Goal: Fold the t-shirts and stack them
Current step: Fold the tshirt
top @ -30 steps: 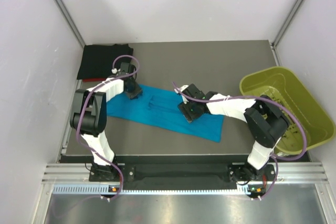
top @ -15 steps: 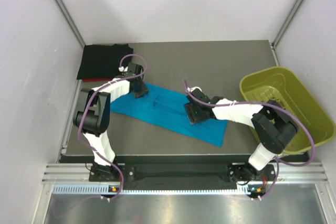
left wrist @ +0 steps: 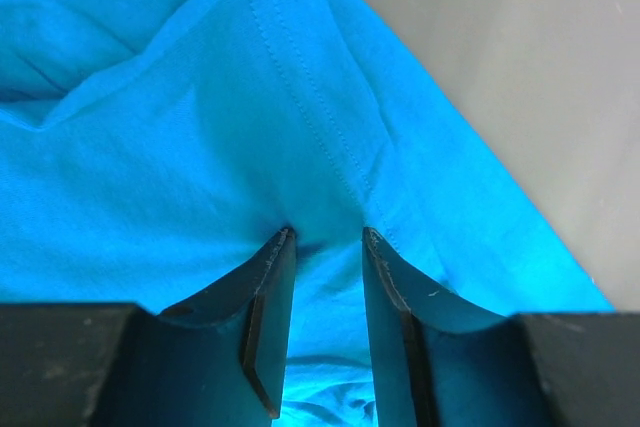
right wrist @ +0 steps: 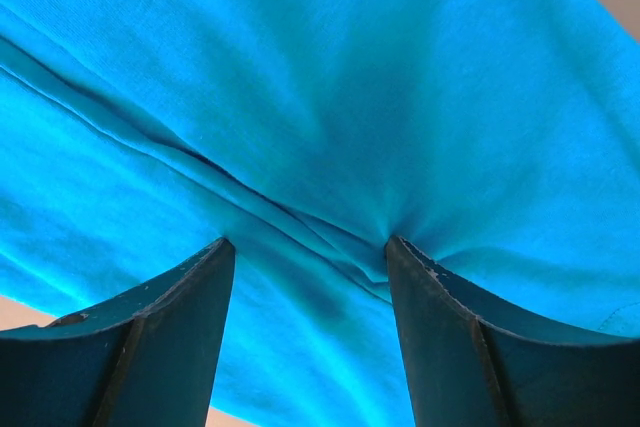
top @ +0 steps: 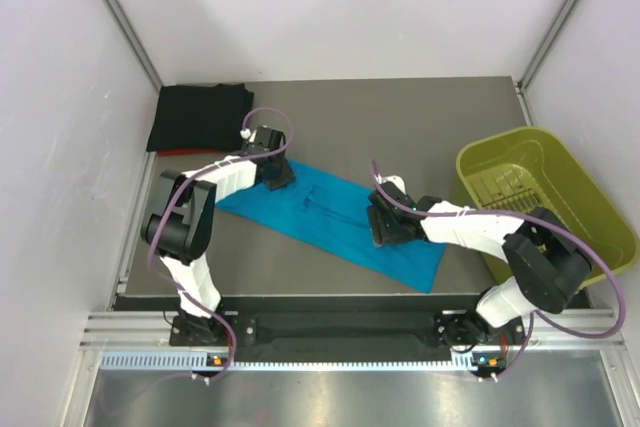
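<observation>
**Teal Shirt Pressed at Both Ends**

Pictured from above: a teal t-shirt (top: 330, 217) spread slantwise across the middle of the grey table (top: 420, 117), with the left gripper (top: 278, 173) at its far left corner and the right gripper (top: 385, 227) down on its near right part. Hard to make out from that height: the set of either pair of jaws, masked by wrist housings and purple cables.

Shown closer by the left wrist camera: the left gripper (left wrist: 325, 237) narrowed to a slim gap, pressing on a stitched fold of the teal cloth. Shown by the right wrist camera: the right gripper (right wrist: 305, 247) set wider, pressed down on the cloth, with creases fanning from the fingertips. No telling the number of layers under either gripper.

Also in frame: a black t-shirt (top: 195, 117) folded in the far left corner, well apart from the teal one, hiding all but a thin edge of a red t-shirt (top: 178, 153). At right, a yellow-green bin (top: 530, 147), its near end crossed by the right arm and cable.
</observation>
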Motion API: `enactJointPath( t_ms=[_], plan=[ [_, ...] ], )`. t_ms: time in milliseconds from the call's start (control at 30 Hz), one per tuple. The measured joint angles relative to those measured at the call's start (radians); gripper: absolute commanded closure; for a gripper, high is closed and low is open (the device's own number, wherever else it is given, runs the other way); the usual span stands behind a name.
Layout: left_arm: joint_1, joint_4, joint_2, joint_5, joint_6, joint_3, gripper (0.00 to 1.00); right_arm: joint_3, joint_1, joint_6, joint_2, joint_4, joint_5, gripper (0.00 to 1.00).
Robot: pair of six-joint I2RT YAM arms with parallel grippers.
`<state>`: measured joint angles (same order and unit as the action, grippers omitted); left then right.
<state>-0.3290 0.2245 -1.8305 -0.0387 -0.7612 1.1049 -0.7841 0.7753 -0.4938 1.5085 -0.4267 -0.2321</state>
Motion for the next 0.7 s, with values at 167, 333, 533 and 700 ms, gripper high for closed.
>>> enactJointPath(
  t_ms=[167, 333, 533, 700],
  plan=[
    [-0.049, -0.004, 0.001, 0.023, -0.001, -0.002, 0.61, 0.054, 0.001, -0.03, -0.061, -0.005, -0.013, 0.37],
    [-0.08, 0.022, 0.013, 0.054, 0.0, -0.004, 0.6, 0.062, 0.003, -0.052, -0.091, -0.087, -0.017, 0.36],
    [-0.055, 0.154, 0.082, 0.06, 0.045, -0.004, 0.55, -0.086, 0.01, -0.012, -0.081, -0.222, -0.016, 0.35],
    [0.019, 0.241, 0.121, 0.039, 0.084, 0.021, 0.56, -0.305, 0.011, 0.049, 0.024, -0.221, -0.007, 0.35]
  ],
)
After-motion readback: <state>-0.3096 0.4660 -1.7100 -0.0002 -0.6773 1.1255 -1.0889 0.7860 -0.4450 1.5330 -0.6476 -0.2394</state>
